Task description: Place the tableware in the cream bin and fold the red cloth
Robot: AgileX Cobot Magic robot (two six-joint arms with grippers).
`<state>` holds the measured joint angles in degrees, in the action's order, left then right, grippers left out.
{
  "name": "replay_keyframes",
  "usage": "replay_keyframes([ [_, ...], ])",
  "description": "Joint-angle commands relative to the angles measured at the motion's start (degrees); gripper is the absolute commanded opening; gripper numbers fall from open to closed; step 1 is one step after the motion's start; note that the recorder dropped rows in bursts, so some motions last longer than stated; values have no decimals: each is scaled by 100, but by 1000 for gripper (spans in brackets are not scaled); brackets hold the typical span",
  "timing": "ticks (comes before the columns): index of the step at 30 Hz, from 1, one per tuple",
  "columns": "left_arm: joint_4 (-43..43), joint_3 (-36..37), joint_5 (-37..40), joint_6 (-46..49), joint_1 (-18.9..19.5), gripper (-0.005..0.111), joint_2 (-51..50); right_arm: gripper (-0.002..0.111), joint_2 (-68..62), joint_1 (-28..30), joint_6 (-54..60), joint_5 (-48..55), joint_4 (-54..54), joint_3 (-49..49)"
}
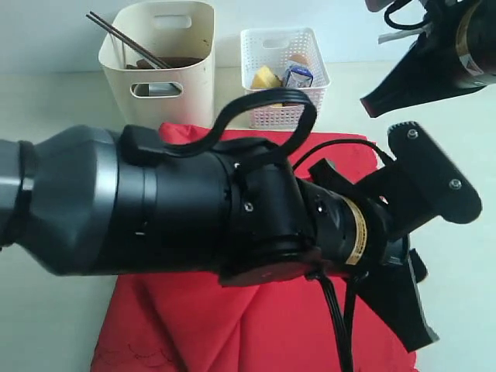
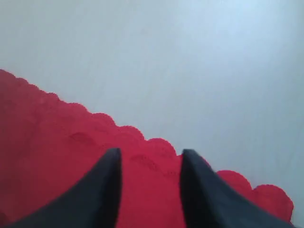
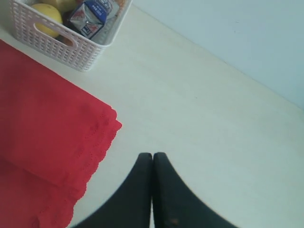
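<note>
The red cloth (image 1: 232,325) lies on the table, mostly hidden by my left arm; its scalloped edge (image 2: 142,135) shows in the left wrist view. My left gripper (image 2: 149,159) is well above that edge with its jaws apart and cloth filling the gap between the fingertips (image 2: 114,156). It appears at the lower right (image 1: 403,306) of the exterior view. My right gripper (image 3: 153,156) is shut and empty above bare table, beside a folded edge of the red cloth (image 3: 47,137). The cream bin (image 1: 167,93) stands at the back, with dark chopsticks (image 1: 124,35) leaning out of it.
A white lattice basket (image 1: 283,116) with food and a blue-white milk packet (image 1: 298,75) stands right of the cream bin, close to the cloth's back edge. My right arm (image 1: 442,54) hangs at the upper right. Pale tabletop (image 3: 213,109) lies right of the cloth.
</note>
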<state>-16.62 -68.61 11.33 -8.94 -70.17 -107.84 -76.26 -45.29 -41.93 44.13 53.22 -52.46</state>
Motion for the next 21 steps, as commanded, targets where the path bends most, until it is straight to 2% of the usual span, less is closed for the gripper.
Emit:
replay_keyframes([
  [1, -133, -33, 84, 19, 106, 1, 309, 0, 33, -2, -175, 120, 175, 4],
  [7, -410, -20, 1109, 2, 334, 0, 770, 0, 33, -2, -217, 120, 173, 4],
  [10, -466, 119, 1642, 2, 571, 0, 979, 0, 33, -2, -270, 120, 162, 4],
  [13, -618, 563, 1842, -159, 969, 0, 1122, 0, 33, -2, -314, 108, 162, 4],
  [19, -799, 1665, 1715, -396, 2054, 0, 1117, 0, 33, -2, -322, -104, 93, 4],
  [21, -815, 1901, 1656, -411, 2266, 0, 1117, 0, 33, -2, -322, -189, 93, 4],
])
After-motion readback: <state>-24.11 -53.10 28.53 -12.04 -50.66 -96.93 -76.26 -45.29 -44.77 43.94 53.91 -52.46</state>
